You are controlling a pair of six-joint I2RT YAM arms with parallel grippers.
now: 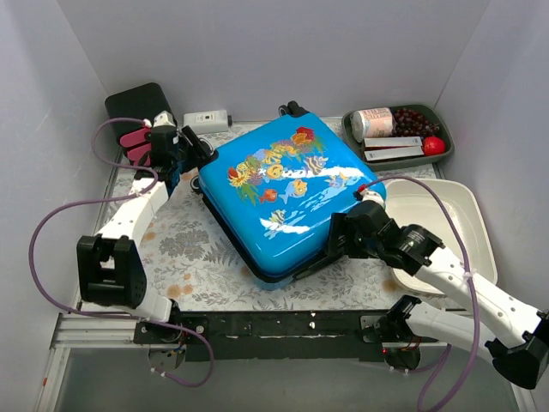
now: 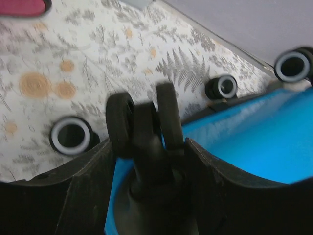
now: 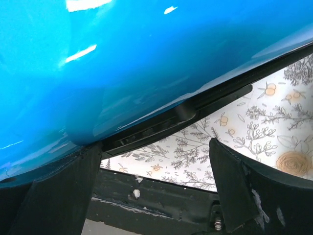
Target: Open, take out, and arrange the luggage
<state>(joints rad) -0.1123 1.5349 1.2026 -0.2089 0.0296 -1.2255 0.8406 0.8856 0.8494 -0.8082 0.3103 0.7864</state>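
The luggage (image 1: 287, 193), bright blue with a fish print, lies flat and closed in the middle of the table. My left gripper (image 1: 199, 157) is at its far left corner. In the left wrist view its fingers (image 2: 146, 152) close tightly around a black twin wheel (image 2: 144, 122), with the blue shell (image 2: 254, 142) to the right. My right gripper (image 1: 337, 240) is at the near right corner. In the right wrist view it (image 3: 154, 156) is open wide, its left finger pressed under the blue shell (image 3: 122, 58) and black zip trim (image 3: 186, 115).
A black box with pink drawers (image 1: 137, 116) and a white power strip (image 1: 206, 119) sit at the back left. A green tray (image 1: 446, 129) with a can, grapes and a red ball is at the back right. A white bin (image 1: 467, 215) stands right of the luggage. A floral cloth (image 1: 197, 257) covers the table.
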